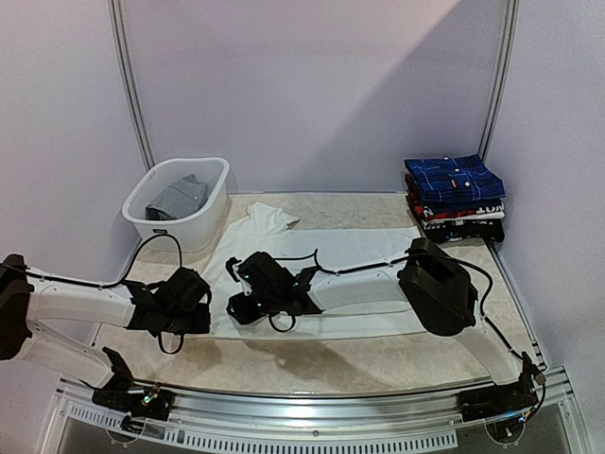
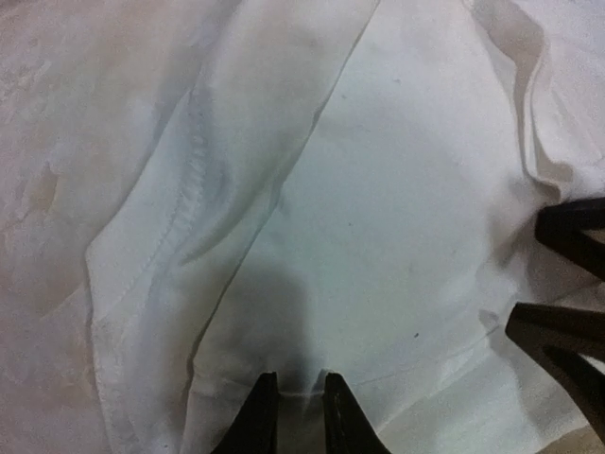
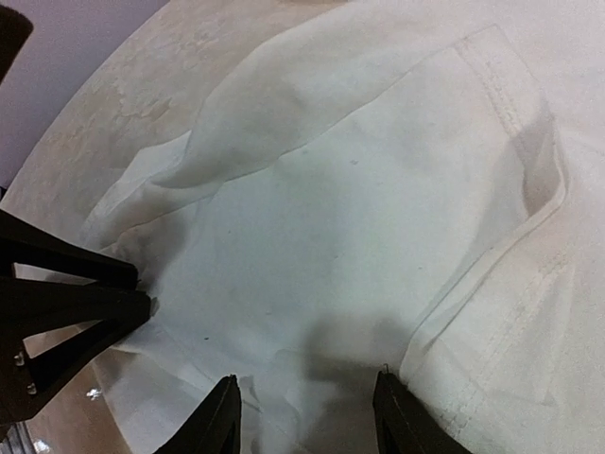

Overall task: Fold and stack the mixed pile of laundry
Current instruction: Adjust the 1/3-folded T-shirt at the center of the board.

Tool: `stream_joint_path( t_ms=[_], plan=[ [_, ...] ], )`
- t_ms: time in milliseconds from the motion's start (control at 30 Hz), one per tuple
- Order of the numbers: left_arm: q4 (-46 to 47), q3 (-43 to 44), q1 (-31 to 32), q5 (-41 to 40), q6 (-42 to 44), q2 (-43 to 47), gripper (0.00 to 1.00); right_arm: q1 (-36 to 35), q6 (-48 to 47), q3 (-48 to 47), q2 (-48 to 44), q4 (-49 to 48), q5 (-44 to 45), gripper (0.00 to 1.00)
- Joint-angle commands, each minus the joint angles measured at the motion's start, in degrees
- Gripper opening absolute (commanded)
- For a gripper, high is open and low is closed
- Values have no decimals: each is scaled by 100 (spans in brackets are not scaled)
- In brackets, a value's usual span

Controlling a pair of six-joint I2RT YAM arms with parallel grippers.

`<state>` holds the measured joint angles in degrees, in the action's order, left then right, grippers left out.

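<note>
A plain white shirt (image 1: pixel 359 251) lies spread across the middle of the table. Both grippers are at its left edge. My left gripper (image 1: pixel 208 305) is part open at the hem of the white shirt (image 2: pixel 397 189). Close beside it on the right, my right gripper (image 1: pixel 234 305) stands open over the white shirt (image 3: pixel 340 236), wrinkled cloth lying between its spread fingers (image 3: pixel 216 416). A grey garment (image 1: pixel 178 197) sits in the basket. A dark blue plaid shirt (image 1: pixel 454 178) tops a folded stack at the back right.
The white slotted basket (image 1: pixel 210 210) stands at the back left against the wall. The folded stack (image 1: pixel 463 219) fills the back right corner. The right arm's elbow (image 1: pixel 437 284) hangs over the shirt's right part. A metal rail (image 1: pixel 312 407) runs along the near edge.
</note>
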<state>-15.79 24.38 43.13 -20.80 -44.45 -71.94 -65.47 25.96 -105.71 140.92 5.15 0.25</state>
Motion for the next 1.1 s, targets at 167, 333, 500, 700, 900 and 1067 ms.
stream_joint_path(
  t_ms=[167,333,500,700,900,1067],
  plan=[
    [-99,-91,63,-130,-27,0,17,398,-593,-13,33,571,1356,50],
    [-155,-83,63,-170,-29,11,17,499,-827,7,-187,653,1783,51],
    [-193,-92,63,-179,-29,71,17,617,-848,146,-376,737,1855,52],
    [-292,-91,63,-186,-102,414,31,627,-845,503,-939,657,1425,55],
    [-962,-74,63,-576,-428,983,61,651,-907,602,-1408,1050,2321,59],
    [-1002,-172,63,-430,-628,925,64,657,-943,1036,-1816,999,2316,60]
  ],
)
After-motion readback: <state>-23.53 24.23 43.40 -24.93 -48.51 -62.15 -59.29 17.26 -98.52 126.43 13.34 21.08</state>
